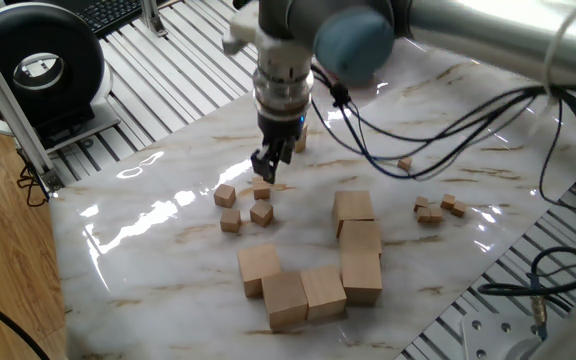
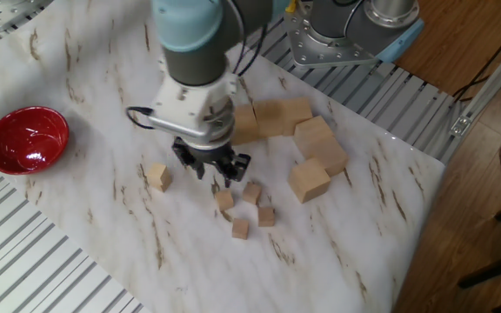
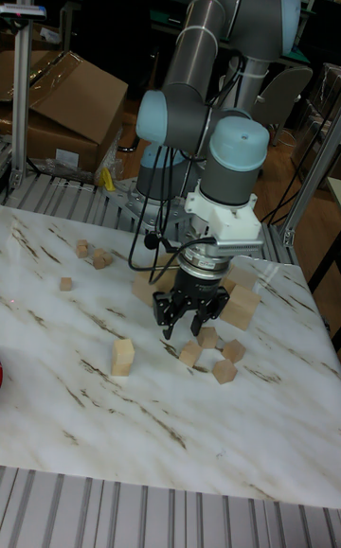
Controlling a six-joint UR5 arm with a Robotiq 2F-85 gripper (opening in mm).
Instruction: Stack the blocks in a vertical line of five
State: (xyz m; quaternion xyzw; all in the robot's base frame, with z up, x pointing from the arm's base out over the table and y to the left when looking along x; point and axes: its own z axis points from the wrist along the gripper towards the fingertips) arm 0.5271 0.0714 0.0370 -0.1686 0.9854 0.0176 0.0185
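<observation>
The black 2-finger gripper [image 2: 216, 169] hangs low over the white marble table [image 2: 103, 252], near the middle of the frame, w/ its fingers spread apart and nothing between them. It sits right above a bunch of 4 small plain light-wood cube blocks [image 2: 246, 209], so it looks like it is about to pick 1 up. A stack of 2 more small light-wood cubes [image 2: 156, 176] stands alone to the left in the other fixed view, well apart from the bunch; my guess is that it is the base of the tower, put there so there is room to build. 1 block is on top of another already, so the line of 5 is started. The big light-wood cubes [image 2: 307, 148] sit in a heap to the right & are not part of the job. The red bowl [image 2: 24, 139] waits at the left edge. Hard to see: in one fixed view the gripper hides part of the nearest block [image 1: 262, 189], and I can't tell if the fingertips touch it. In the tall fixed view all 4 of the bunch show well. Tiny wooden cubes [image 1: 438, 208] at the right are too small to count for sure.
</observation>
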